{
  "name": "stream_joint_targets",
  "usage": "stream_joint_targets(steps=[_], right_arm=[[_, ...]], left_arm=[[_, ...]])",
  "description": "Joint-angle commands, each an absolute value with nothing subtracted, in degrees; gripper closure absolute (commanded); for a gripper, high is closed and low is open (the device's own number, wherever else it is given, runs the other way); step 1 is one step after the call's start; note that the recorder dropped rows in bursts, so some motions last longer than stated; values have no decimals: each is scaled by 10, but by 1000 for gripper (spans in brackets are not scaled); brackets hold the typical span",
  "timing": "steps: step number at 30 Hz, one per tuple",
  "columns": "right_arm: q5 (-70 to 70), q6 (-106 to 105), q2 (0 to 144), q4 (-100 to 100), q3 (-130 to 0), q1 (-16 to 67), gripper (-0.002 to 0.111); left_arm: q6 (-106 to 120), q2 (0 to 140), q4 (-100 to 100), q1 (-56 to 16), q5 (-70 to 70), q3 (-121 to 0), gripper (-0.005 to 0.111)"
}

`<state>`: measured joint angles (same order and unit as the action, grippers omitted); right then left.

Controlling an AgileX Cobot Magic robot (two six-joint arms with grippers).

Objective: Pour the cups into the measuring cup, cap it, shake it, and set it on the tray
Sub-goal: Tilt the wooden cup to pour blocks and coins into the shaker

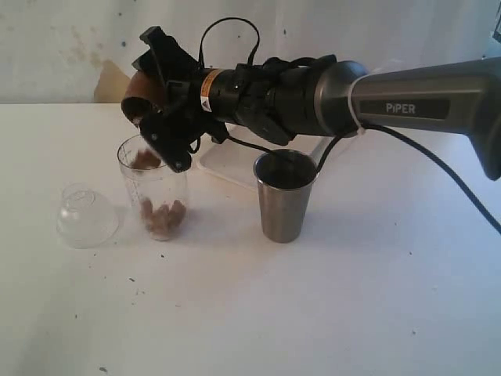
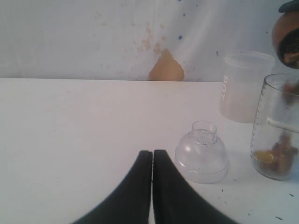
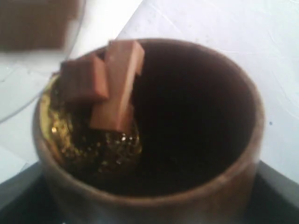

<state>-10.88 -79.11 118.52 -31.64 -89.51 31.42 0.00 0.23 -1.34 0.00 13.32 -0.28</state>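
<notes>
My right gripper [image 1: 158, 98] is shut on the brown wooden cup [image 1: 141, 94], holding it tipped mouth-down over the clear measuring cup [image 1: 156, 196]. Brown pieces [image 3: 112, 84] and gold glitter slide at the wooden cup's rim [image 3: 224, 186]. More brown pieces [image 1: 163, 219] lie in the bottom of the measuring cup. The steel tumbler [image 1: 283, 200] stands upright to its right. The clear dome cap [image 1: 86, 215] rests on the table to its left. My left gripper [image 2: 152, 154] is shut and empty, raised well short of the cap [image 2: 202, 156]. The white tray [image 1: 218, 166] lies behind, partly hidden by the arm.
A frosted plastic cup [image 2: 243, 86] stands behind the measuring cup [image 2: 279, 130]. The right arm [image 1: 407, 102] stretches across above the steel tumbler and tray. A white wall with a tan patch [image 2: 166, 70] closes off the back of the white table [image 1: 313, 313].
</notes>
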Motion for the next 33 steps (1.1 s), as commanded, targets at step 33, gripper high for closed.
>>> stream_joint_targets(steps=[33], right_arm=[[-137, -976, 1183, -320, -899, 328, 108]], left_arm=[[0, 0, -21, 0, 133, 0, 106]])
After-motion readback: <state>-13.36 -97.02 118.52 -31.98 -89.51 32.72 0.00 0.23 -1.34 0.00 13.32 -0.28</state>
